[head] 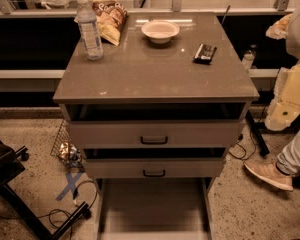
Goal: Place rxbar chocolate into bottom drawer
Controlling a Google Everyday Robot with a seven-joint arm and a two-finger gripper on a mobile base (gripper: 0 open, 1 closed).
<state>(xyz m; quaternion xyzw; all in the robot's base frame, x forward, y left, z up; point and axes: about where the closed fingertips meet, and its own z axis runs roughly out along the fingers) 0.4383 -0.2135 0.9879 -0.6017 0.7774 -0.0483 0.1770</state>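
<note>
On the cabinet top (150,76), toward its right rear, the rxbar chocolate (205,53) lies untouched, so the pick-up and placing are both left to do. Below, the bottom drawer (155,206) already stands pulled out. The gripper (282,115) hangs off the cabinet's right side, well apart from the bar; it is fully open.

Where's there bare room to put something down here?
Front half of the top, before the bottle, bowl and bar, is bare; so is the bottom drawer. Back left, bottle and bag crowd. The end effector hangs right of the cabinet.
</note>
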